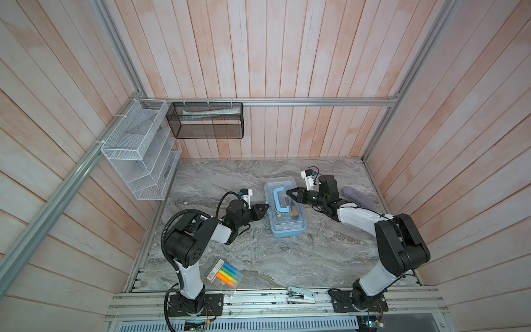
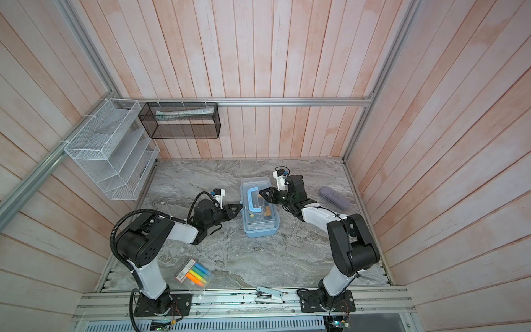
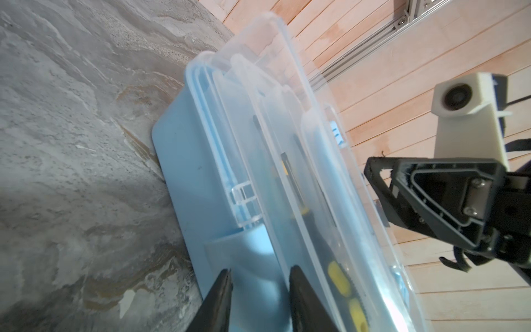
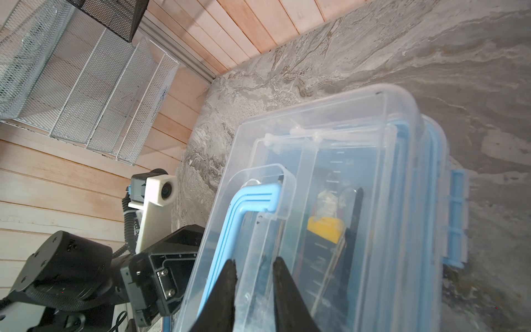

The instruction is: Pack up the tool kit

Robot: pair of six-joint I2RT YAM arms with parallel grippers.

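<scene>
In both top views the tool kit (image 1: 288, 231) (image 2: 260, 230) stands near the middle of the table (image 1: 230, 258). The left gripper (image 1: 267, 207) (image 2: 241, 207) is at its side and the right gripper (image 1: 288, 192) (image 2: 260, 192) over its lid (image 1: 280, 184).

In the left wrist view the left gripper (image 3: 258, 276) is part open around a light-blue part of the tool kit (image 3: 184, 161).

In the right wrist view the right gripper (image 4: 254, 263), jaws narrow, pinches the clear lid (image 4: 359, 138) beside the handle (image 4: 253, 198).
</scene>
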